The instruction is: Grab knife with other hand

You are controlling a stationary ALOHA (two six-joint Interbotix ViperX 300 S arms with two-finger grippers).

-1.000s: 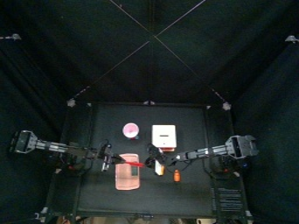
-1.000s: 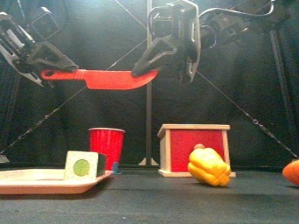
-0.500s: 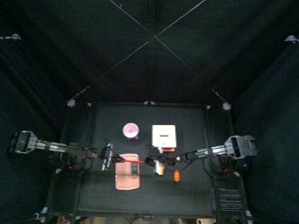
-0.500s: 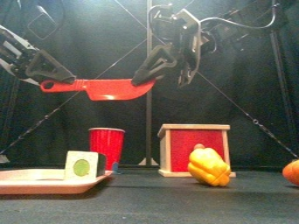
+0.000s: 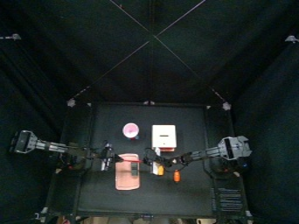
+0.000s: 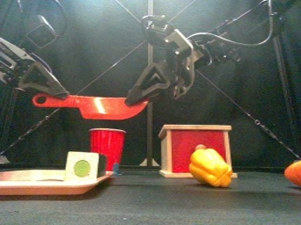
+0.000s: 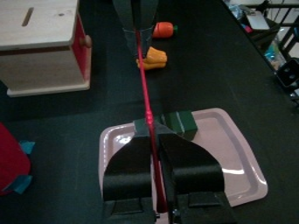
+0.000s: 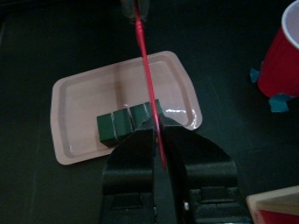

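Observation:
A red knife hangs level in the air above the table's left half, held at both ends. My left gripper is shut on its handle end, and my right gripper is shut on its blade end. In the left wrist view the knife runs edge-on as a thin red line away from the jaws of the left gripper. The right wrist view shows the same thin line of the knife leaving the right gripper.
Under the knife lies a pink tray with a green and white block. A red cup stands behind it. A red-sided wooden box, a yellow pepper and an orange fruit sit to the right.
Both grippers have come down with the knife between them. The left jaws have narrowed on the handle end.

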